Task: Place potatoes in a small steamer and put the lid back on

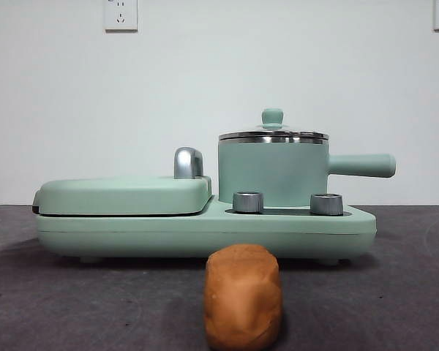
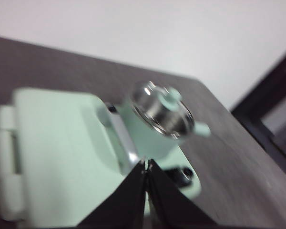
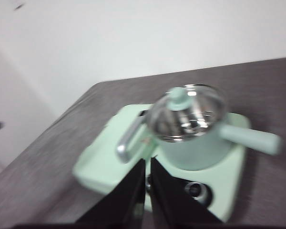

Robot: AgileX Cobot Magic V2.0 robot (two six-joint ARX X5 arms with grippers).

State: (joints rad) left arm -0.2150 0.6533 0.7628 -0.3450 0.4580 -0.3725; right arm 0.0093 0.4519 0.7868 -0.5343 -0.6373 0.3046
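The orange-brown potato (image 1: 243, 296) lies on the dark table in front of the appliance, near the camera. The mint-green steamer pot (image 1: 273, 173) stands on the right half of the base, its side handle (image 1: 362, 165) pointing right. The glass lid (image 1: 273, 134) with its mint knob (image 1: 272, 116) sits on the pot. The pot and lid also show in the left wrist view (image 2: 159, 114) and the right wrist view (image 3: 190, 124). My left gripper (image 2: 146, 164) is shut and empty, high up and short of the appliance. My right gripper (image 3: 148, 162) is shut and empty, high up and short of the appliance's front. Neither arm shows in the front view.
The mint-green base (image 1: 205, 230) carries a flat griddle cover (image 1: 124, 194) with a chrome handle (image 1: 188, 162) on its left half. Two steel dials (image 1: 248, 202) (image 1: 326, 204) sit in front of the pot. A wall stands behind the table. The table's edge shows in the left wrist view (image 2: 219, 102).
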